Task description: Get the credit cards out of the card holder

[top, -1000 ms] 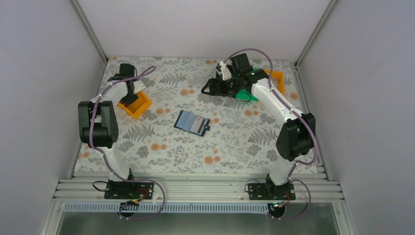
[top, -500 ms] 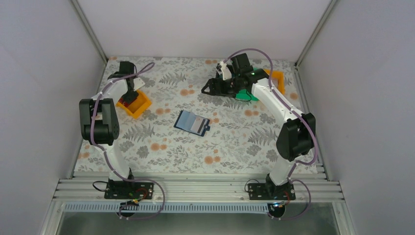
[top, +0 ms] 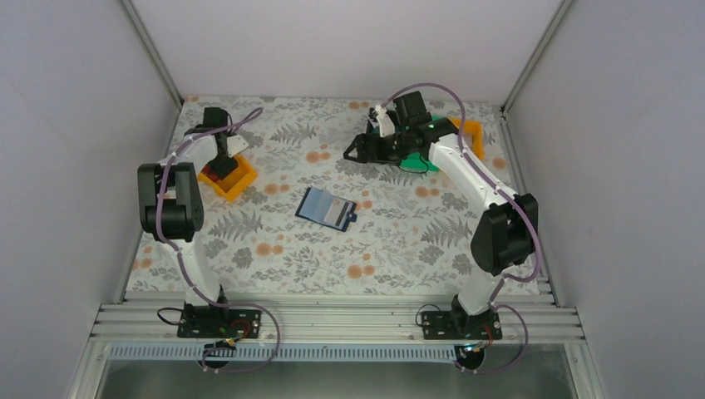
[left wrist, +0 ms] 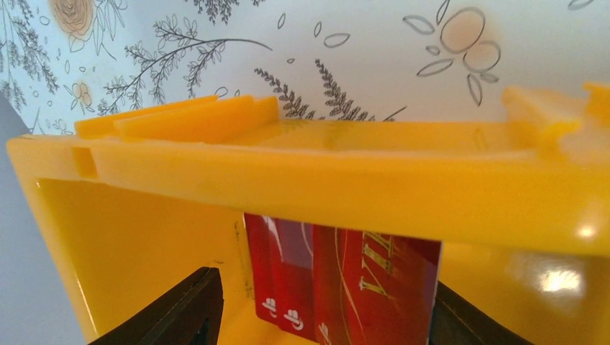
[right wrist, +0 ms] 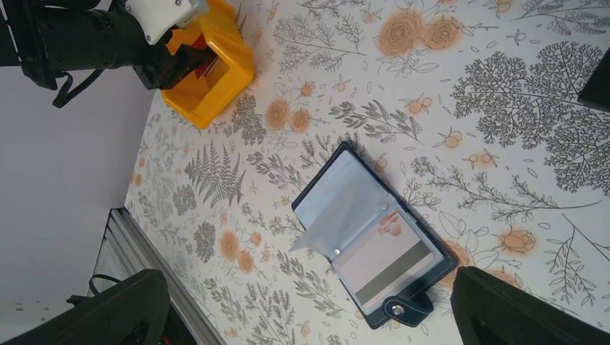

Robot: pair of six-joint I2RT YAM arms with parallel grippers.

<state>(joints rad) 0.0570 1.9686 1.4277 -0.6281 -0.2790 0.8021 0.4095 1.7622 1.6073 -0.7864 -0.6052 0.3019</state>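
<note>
The card holder lies open on the flowered table, navy outside with clear sleeves; in the right wrist view it shows a pale card with a grey stripe in its top sleeve. Red credit cards stand against the wall inside the yellow bin. My left gripper is open inside that bin, one finger on each side of the red cards. Its left finger stands clear of them. My right gripper hangs open high above the card holder, holding nothing.
The yellow bin sits at the table's left. A green bin and an orange bin sit at the back right, partly under my right arm. White walls close in the table on three sides.
My left gripper's jaws have come apart over the yellow bin and the left arm has shifted slightly. The right arm and the card holder stay where they were.
</note>
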